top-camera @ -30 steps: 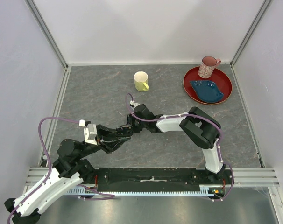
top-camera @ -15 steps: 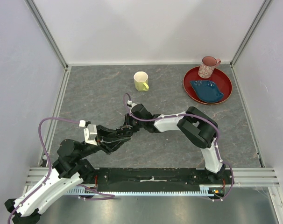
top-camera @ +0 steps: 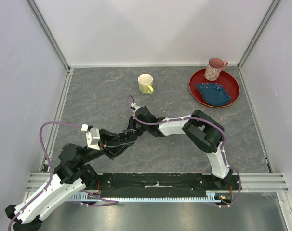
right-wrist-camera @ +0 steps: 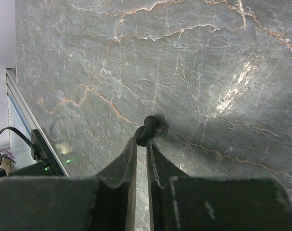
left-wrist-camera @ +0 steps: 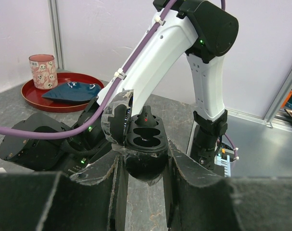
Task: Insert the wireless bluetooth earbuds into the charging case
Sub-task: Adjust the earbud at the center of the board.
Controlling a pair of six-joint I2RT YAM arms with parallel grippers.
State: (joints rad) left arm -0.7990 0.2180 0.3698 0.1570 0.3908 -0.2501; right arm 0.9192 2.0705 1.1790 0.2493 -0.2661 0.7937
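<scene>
The black charging case (left-wrist-camera: 145, 139) stands with its lid (left-wrist-camera: 116, 119) swung open, and its two sockets show no buds in them. My left gripper (left-wrist-camera: 144, 161) is shut on the case's body and holds it well above the table. In the right wrist view a small black earbud (right-wrist-camera: 149, 126) rests on the grey stone table. My right gripper (right-wrist-camera: 141, 141) is pinched shut on its stem end. In the top view both grippers meet at centre left, the right gripper (top-camera: 132, 127) just behind the left gripper (top-camera: 128, 138). No other earbuds show.
A yellow mug (top-camera: 145, 83) stands at the back centre. At the back right a red tray (top-camera: 232, 79) carries a pink cup (top-camera: 215, 68) and a blue dish (top-camera: 214, 93). Metal rails edge the table on the left and near sides.
My right gripper's jaws have closed onto the black earbud, and its arm has shifted slightly left. The left arm and the case have stayed still.
</scene>
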